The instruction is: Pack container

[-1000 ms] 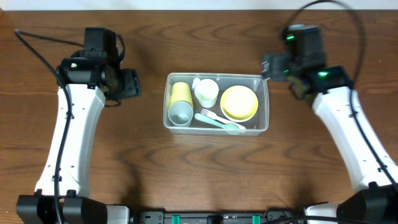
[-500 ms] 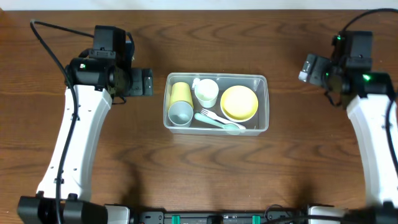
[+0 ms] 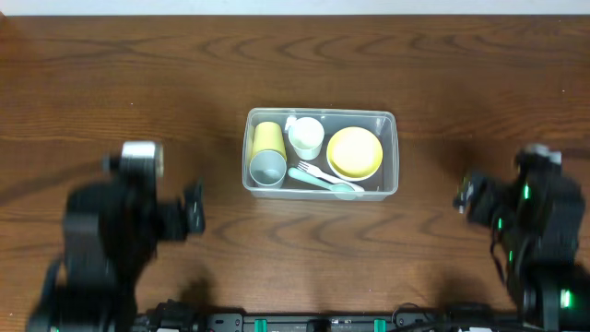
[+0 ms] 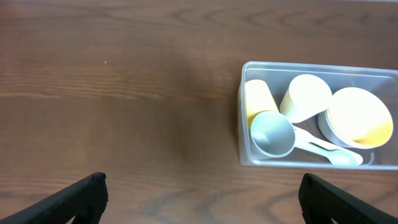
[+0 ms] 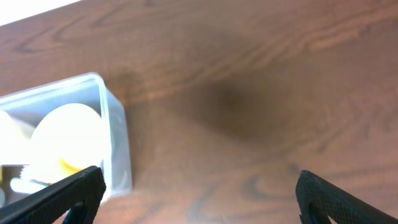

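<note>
The clear container (image 3: 320,112) sits mid-table, holding a yellow cup (image 3: 268,136), a grey-blue cup (image 3: 268,167), a white cup (image 3: 306,136), a yellow bowl (image 3: 355,152) and pale cutlery (image 3: 323,178). My left gripper (image 3: 192,217) is high at the near left, blurred, well away from the tub. In the left wrist view the left gripper (image 4: 202,202) is open over bare wood, with the container (image 4: 311,65) ahead to the right. My right gripper (image 3: 466,194) is at the near right. The right wrist view shows the right gripper (image 5: 199,199) open, with the container's wall (image 5: 115,143) on the left.
Brown wooden table (image 3: 433,65) all round the tub. The arms' bases (image 3: 295,323) line the near edge. No other loose objects show.
Both arms have swung back from beside the container toward the near edge of the table. The left gripper's jaws have widened. The container and its contents have not moved.
</note>
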Controlling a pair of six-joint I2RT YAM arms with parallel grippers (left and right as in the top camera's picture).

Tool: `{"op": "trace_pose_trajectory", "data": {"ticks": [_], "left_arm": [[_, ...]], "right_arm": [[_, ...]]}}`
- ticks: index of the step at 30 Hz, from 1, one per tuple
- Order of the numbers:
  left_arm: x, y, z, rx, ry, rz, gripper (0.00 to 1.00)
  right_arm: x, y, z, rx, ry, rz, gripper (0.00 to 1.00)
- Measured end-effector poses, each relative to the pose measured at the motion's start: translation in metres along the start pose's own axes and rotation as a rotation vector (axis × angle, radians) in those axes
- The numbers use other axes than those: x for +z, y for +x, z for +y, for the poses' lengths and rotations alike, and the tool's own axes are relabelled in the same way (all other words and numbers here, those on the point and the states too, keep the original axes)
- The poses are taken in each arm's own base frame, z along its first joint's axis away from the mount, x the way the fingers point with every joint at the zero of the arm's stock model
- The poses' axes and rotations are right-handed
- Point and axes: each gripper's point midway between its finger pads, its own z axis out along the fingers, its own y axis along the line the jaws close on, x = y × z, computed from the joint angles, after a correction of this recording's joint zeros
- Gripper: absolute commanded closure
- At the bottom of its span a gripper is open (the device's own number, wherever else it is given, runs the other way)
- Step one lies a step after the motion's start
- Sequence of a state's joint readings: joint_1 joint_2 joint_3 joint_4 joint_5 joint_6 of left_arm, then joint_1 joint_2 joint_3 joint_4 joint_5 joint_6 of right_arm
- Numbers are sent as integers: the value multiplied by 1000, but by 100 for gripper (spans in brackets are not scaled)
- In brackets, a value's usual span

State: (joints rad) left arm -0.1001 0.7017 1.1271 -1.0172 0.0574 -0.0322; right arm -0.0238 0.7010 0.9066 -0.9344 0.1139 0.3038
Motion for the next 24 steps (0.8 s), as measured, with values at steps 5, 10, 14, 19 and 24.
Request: {"op": "trace_pose_trajectory", "data": {"ticks": [5, 10, 14, 19, 24], "left_arm": [[-27, 34, 3, -47, 17, -132, 2], [-42, 44, 4, -68, 30, -217, 2], [-45, 44, 4, -74, 32, -230, 2], [-45, 44, 4, -75, 32, -230, 2], [-45, 44, 4, -75, 32, -230, 2]], "right_arm": [[-23, 32, -13, 10, -24, -75, 1], [-26, 39, -15, 16, -35, -111, 1], [-26, 40, -15, 16, -36, -110, 1], [-26, 40, -15, 16, -36, -109, 1], [-26, 40, -15, 16, -35, -108, 1]]}}
